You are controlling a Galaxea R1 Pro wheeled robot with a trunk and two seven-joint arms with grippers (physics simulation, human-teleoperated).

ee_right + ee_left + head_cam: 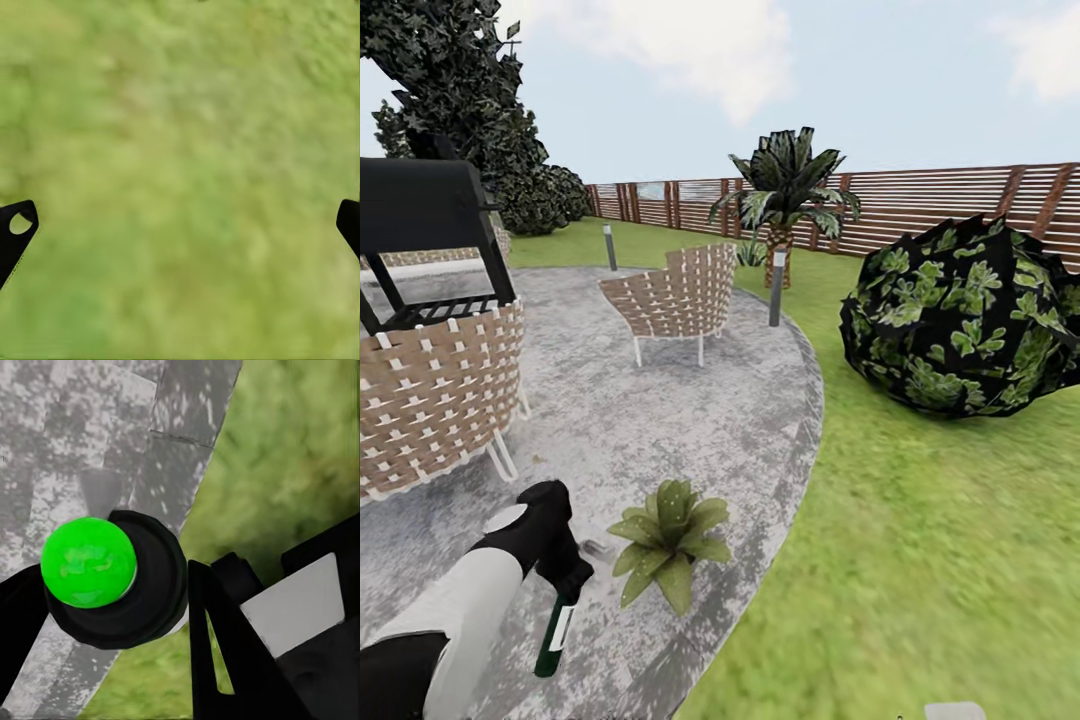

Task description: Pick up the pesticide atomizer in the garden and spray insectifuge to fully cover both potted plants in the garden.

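L gripper [565, 580] is clamped on the slim dark pesticide atomizer [552, 632], hanging over mottled grey patio [690, 420], just beside the spiky green potted plant [670, 540]. Further R: lumpy lawn [920, 520]; R gripper [180, 221] fingers wide apart over grass.

Your left gripper [565, 580] clamps the dark pesticide atomizer [553, 632], hanging bottom-down just beside the low green potted plant [668, 540].

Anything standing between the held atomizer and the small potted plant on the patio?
Nothing visible. The left pincer holds the pesticide atomizer just beside the potted plant, with bare patio paving between them. The woven chairs stand farther back.
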